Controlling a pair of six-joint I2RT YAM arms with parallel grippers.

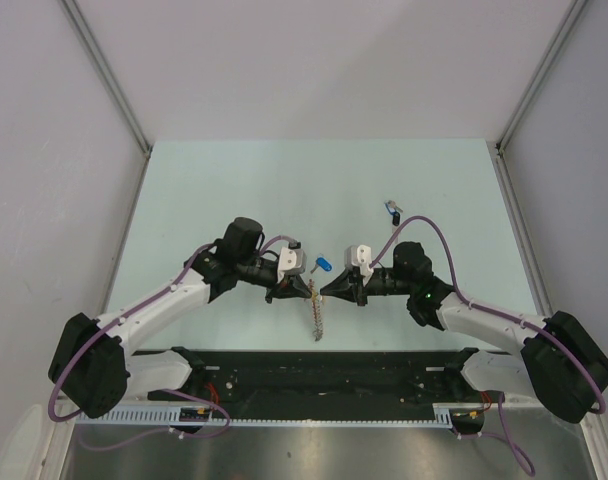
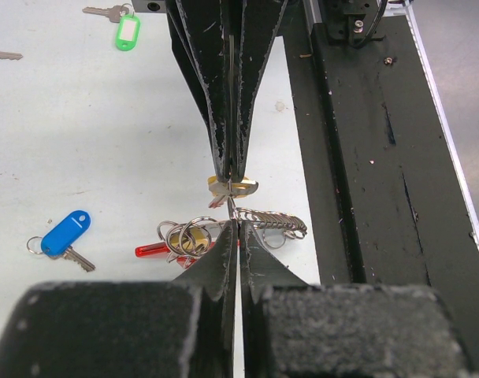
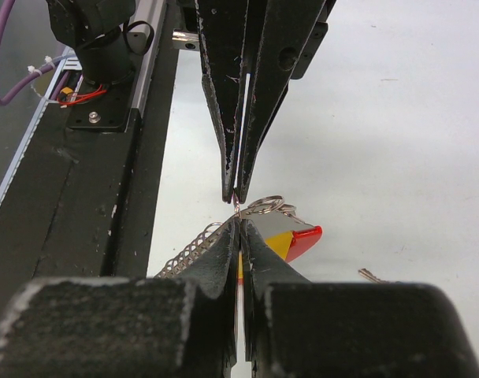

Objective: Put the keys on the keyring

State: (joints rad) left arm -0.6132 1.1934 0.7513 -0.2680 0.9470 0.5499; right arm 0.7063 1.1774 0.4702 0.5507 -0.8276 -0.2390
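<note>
Silver coiled keyring (image 2: 275, 221) with red band, left claw (image 2: 236, 228) and right claw (image 3: 239, 227) tip to tip, left clenched on it, right clenched on a key

Left arm (image 1: 174, 297): white tapered link, black rounded joint housings, bulky black shoulder block at 8 o'clock end; right arm (image 1: 484, 322): same build, shoulder block at 4 o'clock end; purple cable (image 1: 434, 224) along each arm, arching at 12 o'clock above right wrist; green light (image 1: 425, 295) on black right elbow; white camera block (image 1: 291, 261) atop each wrist; left gripper (image 2: 235, 223): fingers (image 2: 216, 260) black, wedge-shaped, narrowing to thin tips, edges scuffed pale, grainy black mounts at 6 o'clock; right gripper (image 3: 238, 224): alike.
</note>
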